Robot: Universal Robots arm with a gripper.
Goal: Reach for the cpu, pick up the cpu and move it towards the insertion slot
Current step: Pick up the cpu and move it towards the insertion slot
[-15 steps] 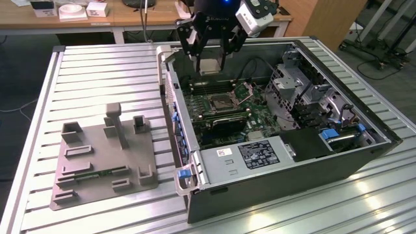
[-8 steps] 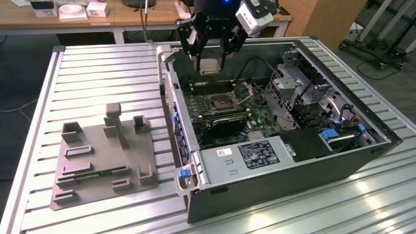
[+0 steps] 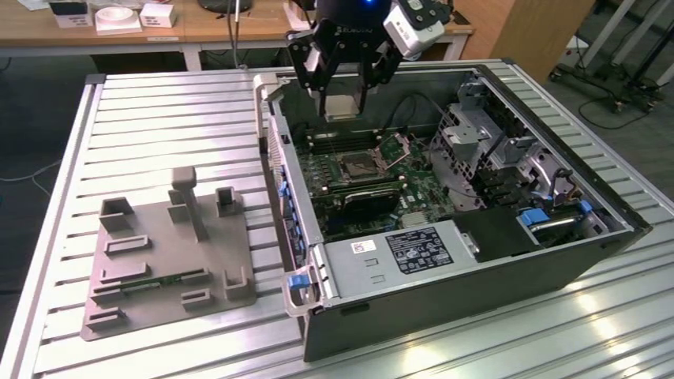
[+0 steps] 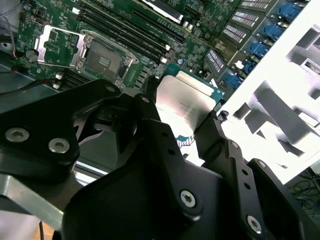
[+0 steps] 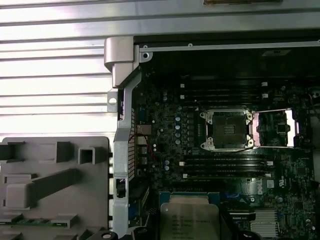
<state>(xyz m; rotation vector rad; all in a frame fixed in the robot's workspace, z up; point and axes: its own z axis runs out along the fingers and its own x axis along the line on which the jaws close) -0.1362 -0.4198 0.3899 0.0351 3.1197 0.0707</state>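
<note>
I see my gripper (image 3: 345, 99) high above the open computer case (image 3: 443, 292), near the far edge of the ribbed metal table (image 3: 158, 118). Its black fingers (image 4: 160, 132) pinch the cpu (image 4: 186, 102) by two opposite sides, and the chip hangs in the air over the green motherboard (image 5: 170, 125). The insertion slot (image 5: 226, 130) lies below on the board, its hinged plate (image 5: 275, 127) folded open beside it. The grey plastic tray (image 3: 169, 253) rests near the table's front corner.
</note>
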